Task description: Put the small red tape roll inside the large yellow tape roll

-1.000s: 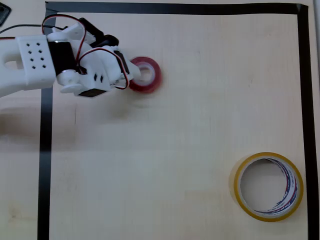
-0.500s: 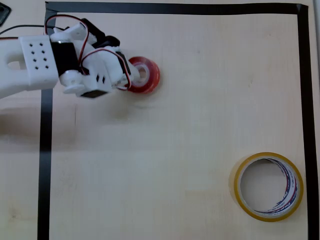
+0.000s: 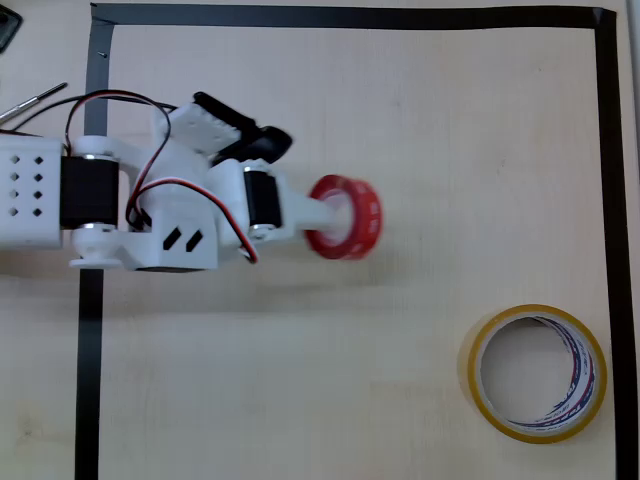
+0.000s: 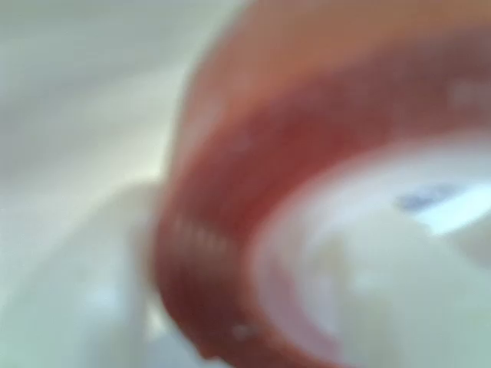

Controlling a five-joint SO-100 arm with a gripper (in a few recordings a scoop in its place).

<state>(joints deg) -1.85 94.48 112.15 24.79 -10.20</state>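
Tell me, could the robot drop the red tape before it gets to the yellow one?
It might. The gripper holds the small red tape roll tipped on edge, seemingly by one side of the ring, so it could slip or swing. If dropped on edge, it would likely roll away. The large yellow tape roll lies flat far off at the lower right near the black tape border, so a poorly aimed release could land on its rim.
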